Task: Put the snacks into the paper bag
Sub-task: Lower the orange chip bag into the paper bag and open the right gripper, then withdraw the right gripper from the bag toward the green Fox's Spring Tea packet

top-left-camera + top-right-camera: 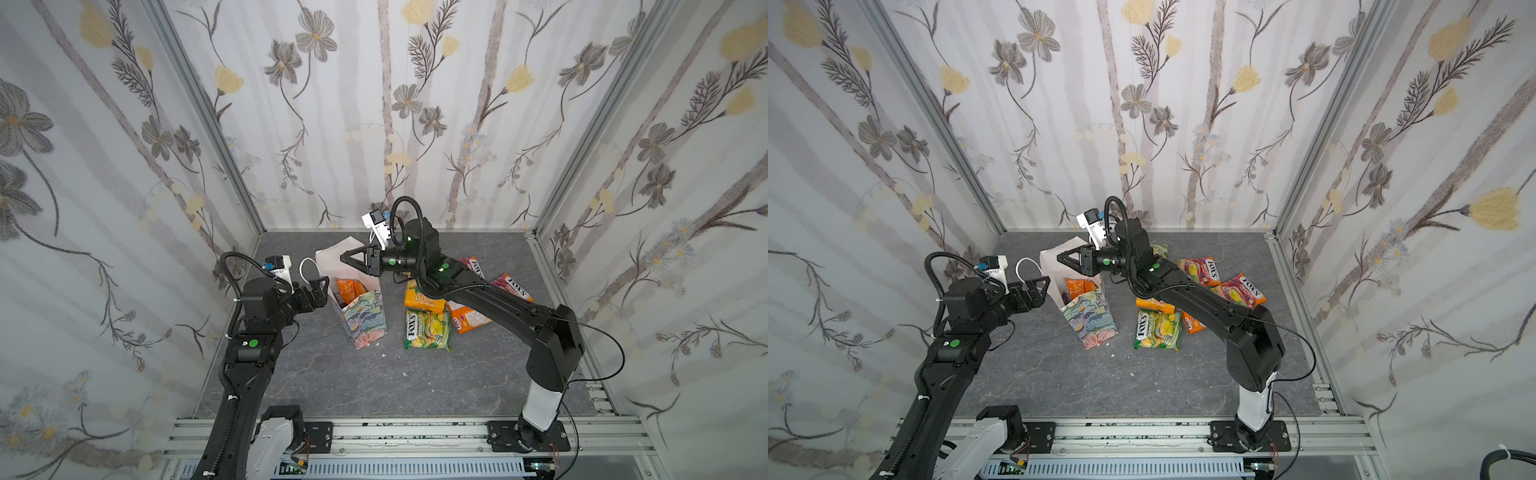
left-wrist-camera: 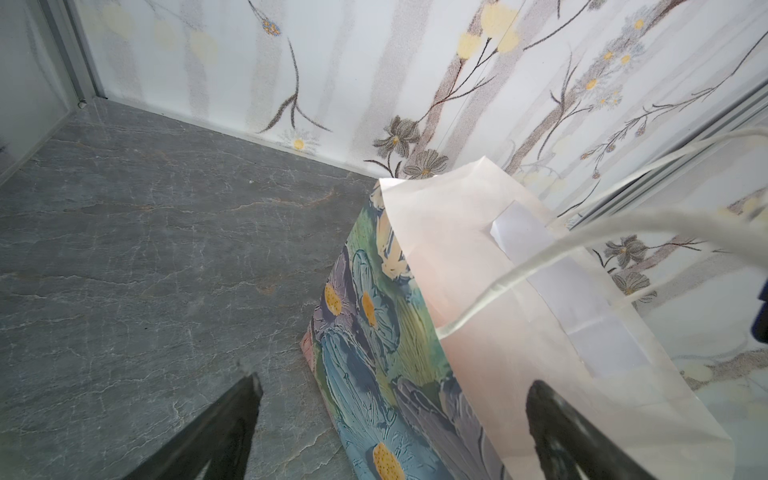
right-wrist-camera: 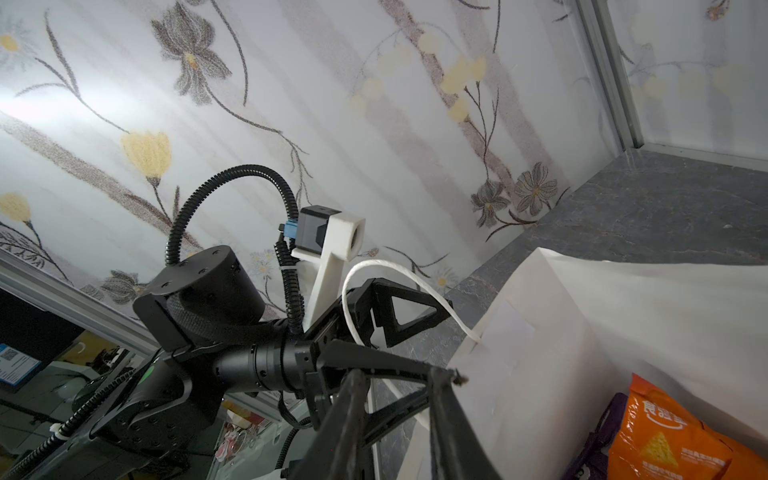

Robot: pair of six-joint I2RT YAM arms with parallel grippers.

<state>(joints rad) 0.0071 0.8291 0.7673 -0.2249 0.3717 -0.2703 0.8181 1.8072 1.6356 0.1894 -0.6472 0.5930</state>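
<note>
The floral paper bag (image 1: 365, 320) (image 1: 1092, 320) stands open at mid-table. An orange snack packet (image 1: 349, 289) (image 3: 665, 440) and a purple one (image 3: 598, 436) lie inside it. My right gripper (image 1: 345, 257) (image 3: 401, 378) hovers over the bag's mouth, slightly open, holding nothing. My left gripper (image 1: 320, 286) (image 2: 397, 382) is wide open astride the bag's left wall (image 2: 478, 270), one finger inside and one outside. Right of the bag lie a green-yellow FOX'S pack (image 1: 428, 330), an orange-yellow pack (image 1: 422, 299), an orange one (image 1: 469, 318) and two red FOX'S packs (image 1: 1241, 291) (image 1: 1200, 270).
The bag's white cord handle (image 1: 307, 266) loops out beside my left gripper. My right arm (image 1: 498, 303) reaches over the loose packets. Flowered walls close in three sides; an aluminium rail (image 1: 415, 432) runs along the front edge.
</note>
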